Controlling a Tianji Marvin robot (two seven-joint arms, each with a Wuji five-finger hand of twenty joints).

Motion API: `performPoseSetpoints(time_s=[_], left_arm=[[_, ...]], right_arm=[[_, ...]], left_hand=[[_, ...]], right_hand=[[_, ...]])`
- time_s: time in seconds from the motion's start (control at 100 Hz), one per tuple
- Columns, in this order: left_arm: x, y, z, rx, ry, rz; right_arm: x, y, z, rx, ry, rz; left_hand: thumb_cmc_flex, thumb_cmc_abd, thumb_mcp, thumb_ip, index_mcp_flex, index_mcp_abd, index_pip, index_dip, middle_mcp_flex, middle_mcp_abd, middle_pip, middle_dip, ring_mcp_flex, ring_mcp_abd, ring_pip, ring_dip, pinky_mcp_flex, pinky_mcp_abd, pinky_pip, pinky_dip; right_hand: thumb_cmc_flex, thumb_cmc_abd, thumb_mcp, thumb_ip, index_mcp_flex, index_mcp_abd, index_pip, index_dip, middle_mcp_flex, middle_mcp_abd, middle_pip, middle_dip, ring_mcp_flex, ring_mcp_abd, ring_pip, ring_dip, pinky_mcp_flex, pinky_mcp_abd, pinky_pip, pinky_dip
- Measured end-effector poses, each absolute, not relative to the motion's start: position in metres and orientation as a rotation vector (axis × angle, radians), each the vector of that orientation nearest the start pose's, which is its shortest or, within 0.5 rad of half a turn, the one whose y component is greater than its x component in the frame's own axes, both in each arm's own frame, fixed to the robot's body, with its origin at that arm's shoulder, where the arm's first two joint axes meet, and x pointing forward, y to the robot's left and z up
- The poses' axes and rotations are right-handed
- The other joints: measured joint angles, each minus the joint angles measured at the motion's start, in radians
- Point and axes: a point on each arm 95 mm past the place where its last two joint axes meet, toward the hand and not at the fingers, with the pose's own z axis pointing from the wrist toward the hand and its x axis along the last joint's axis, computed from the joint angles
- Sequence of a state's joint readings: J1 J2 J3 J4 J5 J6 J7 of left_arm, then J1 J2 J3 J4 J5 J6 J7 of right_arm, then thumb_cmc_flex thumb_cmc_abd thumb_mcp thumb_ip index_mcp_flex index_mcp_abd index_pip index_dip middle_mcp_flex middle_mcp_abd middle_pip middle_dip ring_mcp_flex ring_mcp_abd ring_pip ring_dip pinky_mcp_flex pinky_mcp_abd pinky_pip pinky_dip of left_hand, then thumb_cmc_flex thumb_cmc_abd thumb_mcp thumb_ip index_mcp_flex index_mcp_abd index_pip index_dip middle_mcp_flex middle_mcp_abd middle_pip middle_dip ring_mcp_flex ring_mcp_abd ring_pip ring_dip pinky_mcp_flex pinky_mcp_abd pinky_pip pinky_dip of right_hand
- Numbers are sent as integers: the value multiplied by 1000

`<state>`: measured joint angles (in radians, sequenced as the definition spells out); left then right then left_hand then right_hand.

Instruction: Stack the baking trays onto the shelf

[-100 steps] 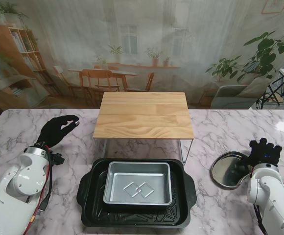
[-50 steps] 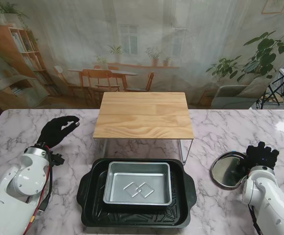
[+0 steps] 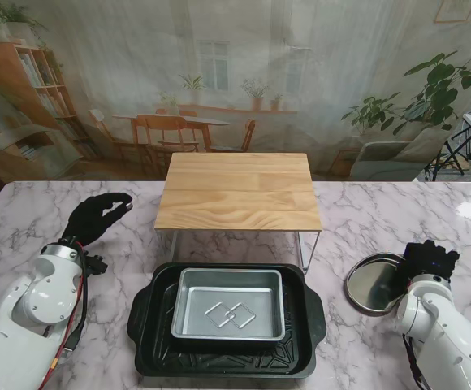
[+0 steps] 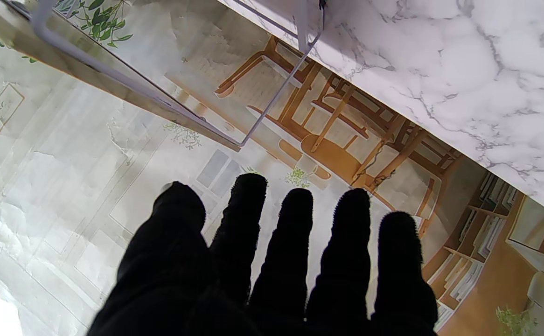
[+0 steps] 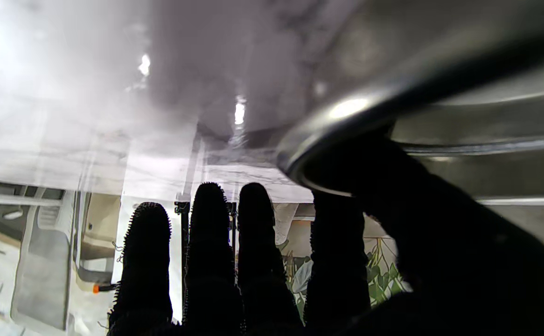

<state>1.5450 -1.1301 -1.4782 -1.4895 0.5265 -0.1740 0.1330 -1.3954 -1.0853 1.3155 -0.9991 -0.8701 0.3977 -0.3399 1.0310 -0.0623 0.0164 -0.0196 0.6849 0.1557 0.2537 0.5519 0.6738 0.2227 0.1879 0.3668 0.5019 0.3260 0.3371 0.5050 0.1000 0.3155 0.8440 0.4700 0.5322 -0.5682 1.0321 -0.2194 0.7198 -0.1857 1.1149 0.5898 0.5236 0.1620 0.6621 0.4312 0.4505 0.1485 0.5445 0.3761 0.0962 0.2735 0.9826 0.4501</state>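
Over on the robot's left, the black-gloved left hand (image 3: pixel 96 215) hangs above the white marble table (image 3: pixel 24 219), well apart from everything else. Its wrist camera shows the fingers (image 4: pixel 295 242) stretched out side by side with small gaps between them, gripping nothing.

In the middle stands the light wooden shelf on thin metal legs (image 3: pixel 238 192), its top bare. Just nearer to me than the shelf lies the large black rectangular baking tray with handles at both ends (image 3: pixel 150 313), and nested inside it sits the smaller silver rectangular baking tray (image 3: pixel 228 304), flat and square to the table edge.

To the right, beside the black tray but not touching it, is the round shiny metal tray (image 3: pixel 373 283). The black-gloved right hand (image 3: pixel 425 262) is at its far right rim. From its wrist camera, the thumb (image 5: pixel 393 186) presses against the tray's rolled edge (image 5: pixel 346 112) while the other four fingers point straight out, close together, past the rim. Whether the rim is truly pinched I cannot tell.
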Motion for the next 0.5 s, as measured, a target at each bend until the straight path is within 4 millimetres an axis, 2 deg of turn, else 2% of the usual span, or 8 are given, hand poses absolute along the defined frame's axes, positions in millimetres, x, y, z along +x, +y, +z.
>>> performPoseSetpoints(time_s=[0.01,0.09,0.13,0.18,0.22,0.41,0.48,0.5], left_arm=[[430,102,-292,-1507,898,-1807],[430,103,-292,-1507,899,-1807],[430,103,-292,-1506,900,-1806],[430,103,-292,-1505,901,-1806],[430,103,-292,-1505,901,-1805],[430,103,-292,-1504,900,-1805],[430,103,-292,-1504,900,-1806],[430,103,-292,-1504,900,-1805]], right_arm=[[421,-204,-408,1474,936,764],[421,-202,-409,1476,937,771],[421,-201,-409,1473,938,773],[421,-200,-409,1470,933,785],[421,-200,-409,1473,925,796],[422,-200,-403,1504,907,819],[423,-200,-397,1554,898,836],[423,-199,-396,1570,894,841]], left_hand=[[0,0,0,0,0,0,0,0,0,0,0,0,0,0,0,0,0,0,0,0],[0,0,0,0,0,0,0,0,0,0,0,0,0,0,0,0,0,0,0,0],[0,0,0,0,0,0,0,0,0,0,0,0,0,0,0,0,0,0,0,0],[0,0,0,0,0,0,0,0,0,0,0,0,0,0,0,0,0,0,0,0],[0,0,0,0,0,0,0,0,0,0,0,0,0,0,0,0,0,0,0,0],[0,0,0,0,0,0,0,0,0,0,0,0,0,0,0,0,0,0,0,0],[0,0,0,0,0,0,0,0,0,0,0,0,0,0,0,0,0,0,0,0],[0,0,0,0,0,0,0,0,0,0,0,0,0,0,0,0,0,0,0,0]], right_hand=[[1,-1,6,0,0,7,3,3,19,3,-9,-4,8,5,-33,-5,7,0,-3,-3],[10,-11,58,-3,13,93,29,16,177,24,-37,-25,87,14,-22,-18,57,1,-8,-44],[25,-32,85,-5,36,145,32,17,208,41,-80,-43,124,19,-18,-20,75,1,-3,-68],[41,-52,99,-13,43,175,35,17,240,61,-107,-58,163,34,-18,-20,87,1,-1,-86],[44,-63,105,-13,51,187,38,17,264,72,-120,-65,184,35,-18,-20,93,1,6,-97],[53,-72,112,-14,49,198,63,27,395,76,-133,-82,322,49,-35,-52,189,1,26,-129],[54,-72,109,-14,41,198,90,40,473,77,-48,-64,340,68,-61,-66,219,16,39,-131],[65,-68,102,-14,31,198,100,42,499,64,-22,-58,340,80,-85,-71,232,26,41,-132]])
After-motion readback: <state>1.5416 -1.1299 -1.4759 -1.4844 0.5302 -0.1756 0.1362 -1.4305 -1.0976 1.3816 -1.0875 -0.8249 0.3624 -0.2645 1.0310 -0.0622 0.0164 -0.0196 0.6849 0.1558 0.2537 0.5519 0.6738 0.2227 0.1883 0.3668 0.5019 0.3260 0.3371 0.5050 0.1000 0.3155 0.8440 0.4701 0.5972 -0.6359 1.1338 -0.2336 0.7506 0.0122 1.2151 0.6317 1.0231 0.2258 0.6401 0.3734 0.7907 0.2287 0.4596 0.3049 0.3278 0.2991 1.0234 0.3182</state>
